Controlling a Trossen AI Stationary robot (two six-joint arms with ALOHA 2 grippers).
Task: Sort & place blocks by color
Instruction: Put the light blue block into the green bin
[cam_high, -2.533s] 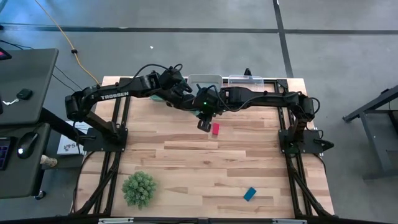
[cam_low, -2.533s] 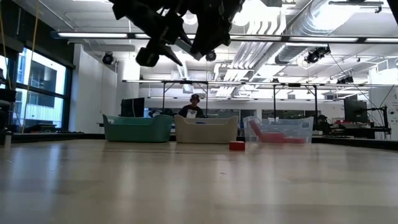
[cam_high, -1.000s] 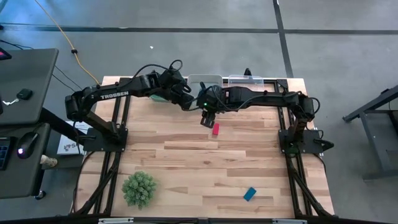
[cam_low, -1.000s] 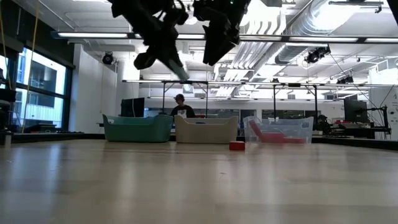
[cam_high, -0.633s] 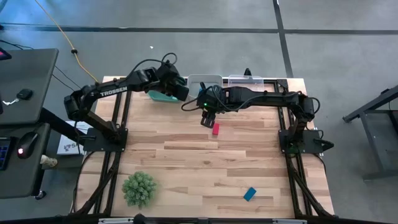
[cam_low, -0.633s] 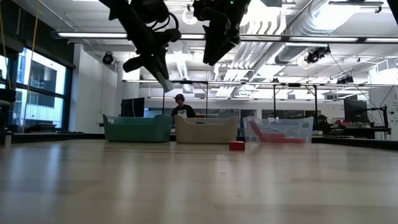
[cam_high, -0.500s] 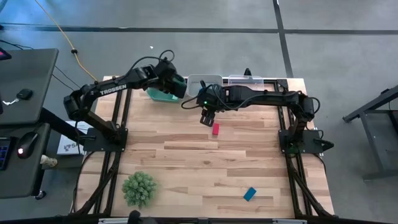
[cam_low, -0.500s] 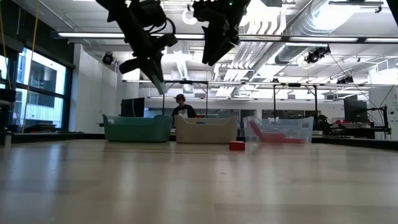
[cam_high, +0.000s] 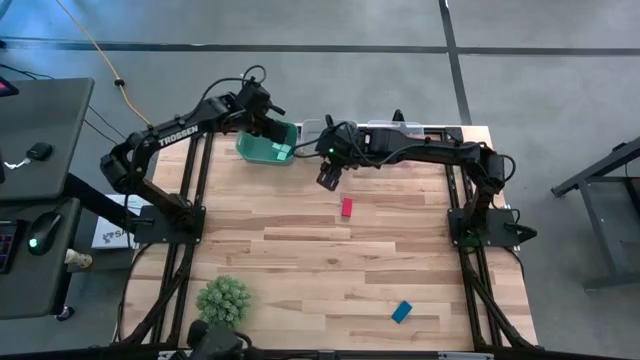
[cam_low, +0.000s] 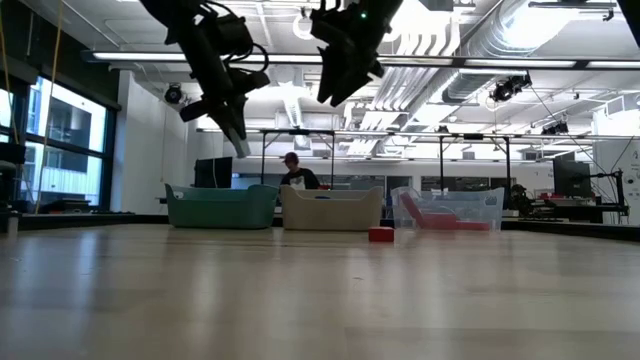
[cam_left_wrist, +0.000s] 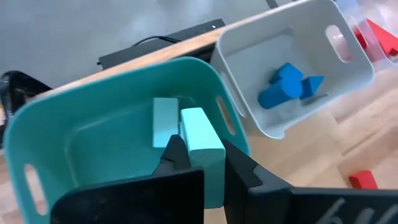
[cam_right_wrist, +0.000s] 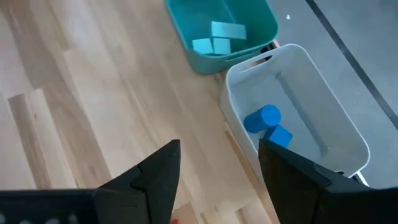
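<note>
In the high view the left gripper (cam_high: 272, 128) is up near the top middle of the frame, right over the teal bin (cam_high: 262, 152) at the far edge of the wooden table (cam_high: 300, 260). The left wrist view shows its two dark fingers (cam_left_wrist: 176, 155) squeezed on a light teal block (cam_left_wrist: 200, 138), which sticks out between them and hangs over the inside of the teal bin (cam_left_wrist: 37, 124). Three more teal blocks lie on the floor of that bin, just behind the held one. Next to the teal bin is a white bin (cam_left_wrist: 354, 68) with blue blocks (cam_left_wrist: 287, 84) in it, and a clear bin with red blocks (cam_left_wrist: 376, 37) shows at the upper right corner. The right gripper (cam_high: 327, 178) hangs in the air near the top middle of the high view, just beside the bins. The right wrist view shows its fingers (cam_right_wrist: 155, 177) spread wide apart with nothing in them. A red block (cam_high: 347, 207) lies on the table below the right gripper in the high view, well apart from it. A blue block (cam_high: 401, 312) lies far off at the lower right of the table. A green spiky ball (cam_high: 223, 300) sits at the lower left. In the low view a person (cam_low: 292, 172) shows in the room behind the bins.
</note>
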